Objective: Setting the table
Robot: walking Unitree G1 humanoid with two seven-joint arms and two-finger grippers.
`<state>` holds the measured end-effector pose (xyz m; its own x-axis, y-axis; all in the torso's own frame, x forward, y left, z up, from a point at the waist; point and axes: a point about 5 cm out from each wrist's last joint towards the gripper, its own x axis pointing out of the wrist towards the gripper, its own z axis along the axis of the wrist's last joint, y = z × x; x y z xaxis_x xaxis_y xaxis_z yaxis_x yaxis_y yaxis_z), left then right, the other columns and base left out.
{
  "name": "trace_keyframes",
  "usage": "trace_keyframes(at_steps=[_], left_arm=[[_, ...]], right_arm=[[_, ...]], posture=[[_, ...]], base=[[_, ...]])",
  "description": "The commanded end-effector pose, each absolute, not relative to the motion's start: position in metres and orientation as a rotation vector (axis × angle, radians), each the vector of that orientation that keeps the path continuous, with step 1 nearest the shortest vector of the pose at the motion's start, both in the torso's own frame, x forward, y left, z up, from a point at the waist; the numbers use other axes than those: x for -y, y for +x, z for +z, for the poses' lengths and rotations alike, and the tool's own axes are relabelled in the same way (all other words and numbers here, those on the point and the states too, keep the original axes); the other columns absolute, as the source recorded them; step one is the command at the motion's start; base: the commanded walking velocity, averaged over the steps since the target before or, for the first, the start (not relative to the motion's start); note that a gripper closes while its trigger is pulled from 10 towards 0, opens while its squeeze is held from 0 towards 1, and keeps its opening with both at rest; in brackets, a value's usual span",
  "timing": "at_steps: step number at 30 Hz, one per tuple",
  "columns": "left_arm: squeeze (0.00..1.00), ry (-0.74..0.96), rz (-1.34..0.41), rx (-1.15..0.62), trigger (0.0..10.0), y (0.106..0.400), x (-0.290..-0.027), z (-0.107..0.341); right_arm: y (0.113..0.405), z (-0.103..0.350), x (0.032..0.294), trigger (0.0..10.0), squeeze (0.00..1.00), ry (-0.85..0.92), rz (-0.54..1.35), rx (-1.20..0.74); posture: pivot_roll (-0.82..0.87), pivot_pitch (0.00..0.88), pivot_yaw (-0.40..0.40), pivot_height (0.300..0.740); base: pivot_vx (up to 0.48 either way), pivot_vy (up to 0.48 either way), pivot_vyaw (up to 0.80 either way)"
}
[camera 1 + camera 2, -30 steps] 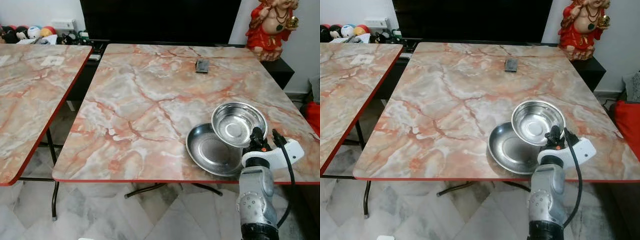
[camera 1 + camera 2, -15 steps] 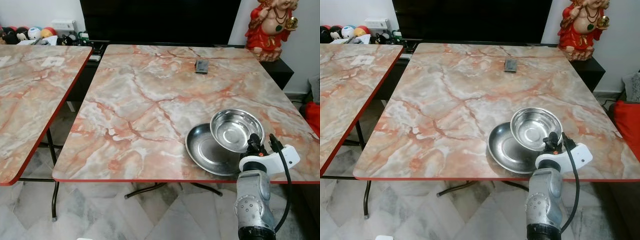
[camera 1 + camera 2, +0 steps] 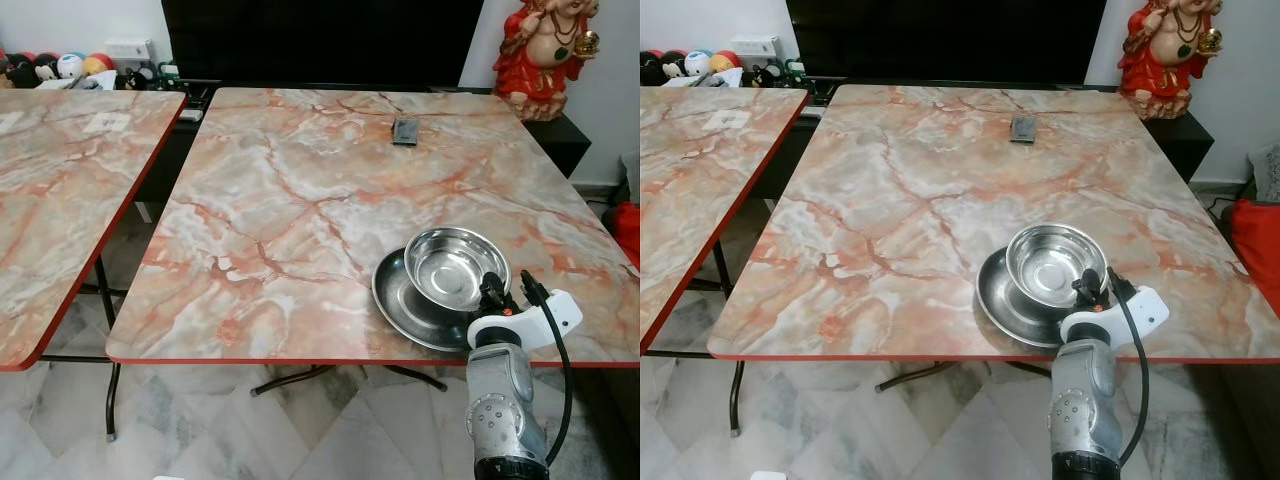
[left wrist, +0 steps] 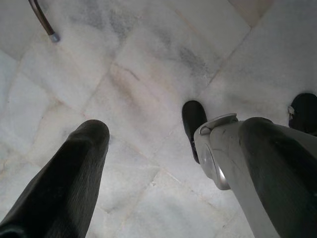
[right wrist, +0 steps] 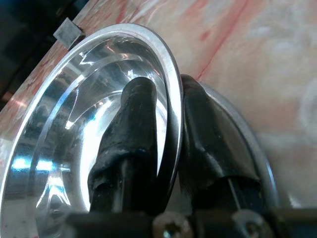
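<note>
Right gripper (image 5: 166, 163): near right edge of the worktop (image 3: 300, 200); jaws clenched on the near rim of the bowl (image 3: 457, 268), one finger inside, one outside.
Bowl: steel, tilted a little, held over the plate (image 3: 405, 300); whether it touches the plate I cannot tell.
Plate: steel, flat on the worktop near its near-right corner, partly under the bowl.
Step in hand: seemingly seating the bowl on the plate.
Doing it well: level the bowl, centre it over the plate, lower until it rests, then open the jaws and lift straight out so the rim is not dragged.
Right arm pose: silver forearm rises from below the worktop edge, wrist angled forward, fingers pointing away over the plate.
Left gripper (image 4: 148, 163): hangs idle over the floor (image 4: 148, 74), jaws apart, holding nothing.
Far: small dark object (image 3: 404, 131) on the worktop; red figurine (image 3: 545, 50) at far right; second worktop (image 3: 60, 190) at left.
</note>
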<state>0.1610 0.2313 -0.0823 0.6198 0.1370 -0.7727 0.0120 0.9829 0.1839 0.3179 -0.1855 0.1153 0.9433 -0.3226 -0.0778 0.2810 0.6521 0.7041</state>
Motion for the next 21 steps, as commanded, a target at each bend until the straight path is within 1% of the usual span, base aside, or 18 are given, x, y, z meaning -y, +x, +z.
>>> trace_keyframes(at_steps=[1,10,21], left_arm=[[0.0,0.174,0.071,-0.941,10.0,0.1533,-0.2314,-0.0862],[0.0,0.176,0.072,-0.937,10.0,0.1546,-0.2312,-0.0858],[0.0,0.176,0.07,-0.938,10.0,0.1531,-0.231,-0.0863]], right_arm=[[0.3163,0.1109,0.1872,10.0,0.0,0.786,-0.355,0.032],[0.3168,0.1031,0.1796,10.0,0.0,0.773,-0.31,-0.036],[0.3163,0.1022,0.1818,10.0,0.0,0.774,-0.315,-0.037]], posture=[[0.01,0.124,-0.033,0.74],[0.01,0.123,-0.032,0.74],[0.01,0.124,-0.034,0.74]], base=[[0.0,0.0,0.0],[0.0,0.0,0.0],[0.0,0.0,0.0]])
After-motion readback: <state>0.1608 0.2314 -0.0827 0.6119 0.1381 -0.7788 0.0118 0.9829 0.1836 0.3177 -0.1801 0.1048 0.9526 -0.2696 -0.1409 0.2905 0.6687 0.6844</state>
